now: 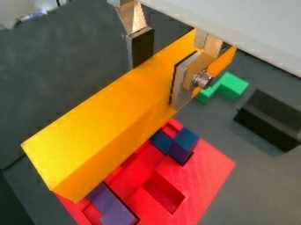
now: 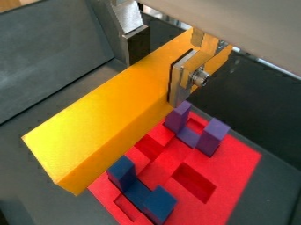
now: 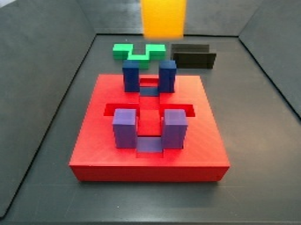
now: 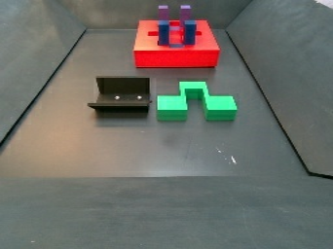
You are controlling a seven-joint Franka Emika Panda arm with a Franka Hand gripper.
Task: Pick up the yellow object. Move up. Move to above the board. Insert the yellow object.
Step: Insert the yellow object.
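Note:
The yellow object (image 1: pixel 106 123) is a long yellow-orange bar held in the air, with the gripper (image 1: pixel 163 66) shut across its width. One silver finger (image 1: pixel 186 77) presses its near face; the other finger (image 1: pixel 140 44) stands at its far face. Both wrist views show the bar (image 2: pixel 100 132) held the same way in the gripper (image 2: pixel 160 61). Beneath it lies the board (image 1: pixel 212 163), a red slab (image 2: pixel 241 158) with recesses. In a side view only the bar's end (image 3: pixel 164 18) shows, high above the far side of the board (image 3: pixel 147 167). The gripper is out of both side views.
Blue blocks (image 3: pixel 153 75) and purple blocks (image 3: pixel 123 127) stand upright on the board (image 4: pixel 150 56). A green notched block (image 4: pixel 196 102) and the dark fixture (image 4: pixel 120 95) sit on the grey floor beyond the board. Grey walls ring the floor.

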